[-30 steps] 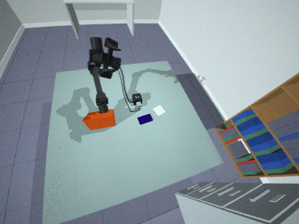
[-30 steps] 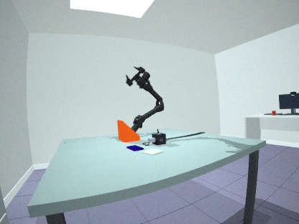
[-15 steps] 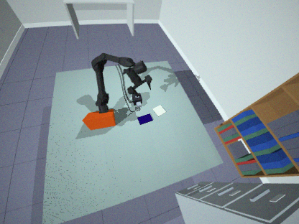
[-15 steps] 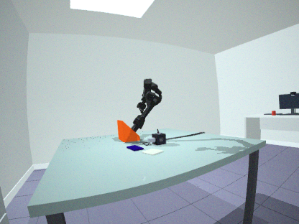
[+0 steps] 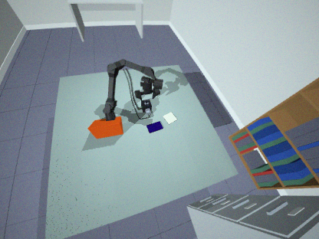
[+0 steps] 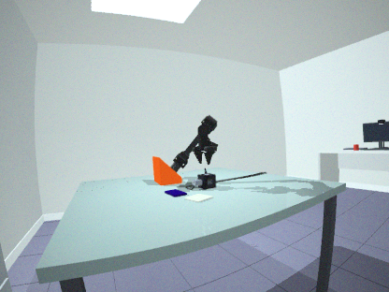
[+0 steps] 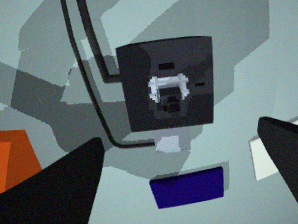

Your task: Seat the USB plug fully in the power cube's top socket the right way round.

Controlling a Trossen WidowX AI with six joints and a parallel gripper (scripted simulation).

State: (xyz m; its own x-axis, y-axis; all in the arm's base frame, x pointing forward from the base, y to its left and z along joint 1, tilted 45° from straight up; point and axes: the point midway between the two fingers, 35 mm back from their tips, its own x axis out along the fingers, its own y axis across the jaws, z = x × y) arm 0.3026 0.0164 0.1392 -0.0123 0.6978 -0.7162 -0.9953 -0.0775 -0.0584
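Note:
The black power cube (image 5: 146, 105) (image 6: 207, 181) (image 7: 140, 111) stands on the table. A small dark plug (image 6: 205, 171) stands up from its top. In the wrist view a pale bracket-shaped outline (image 7: 170, 78) surrounds dark parts at the top socket; the plug's way round and depth cannot be told. A whitish plug (image 7: 167, 143) with a black cable sits at the cube's side. My gripper (image 5: 147, 94) (image 6: 206, 163) (image 7: 181, 135) is open and empty, pointing down above the cube, with a gap between fingertips and plug.
Two dark cables (image 7: 90, 42) (image 7: 92, 100) run beside the cube. A dark blue pad (image 5: 155, 127) (image 6: 176, 193) (image 7: 187, 188) and a cream pad (image 5: 169, 118) (image 6: 199, 197) (image 7: 262, 160) lie near it. An orange wedge block (image 5: 107, 128) (image 6: 165, 173) (image 7: 17, 155) stands by the arm's base.

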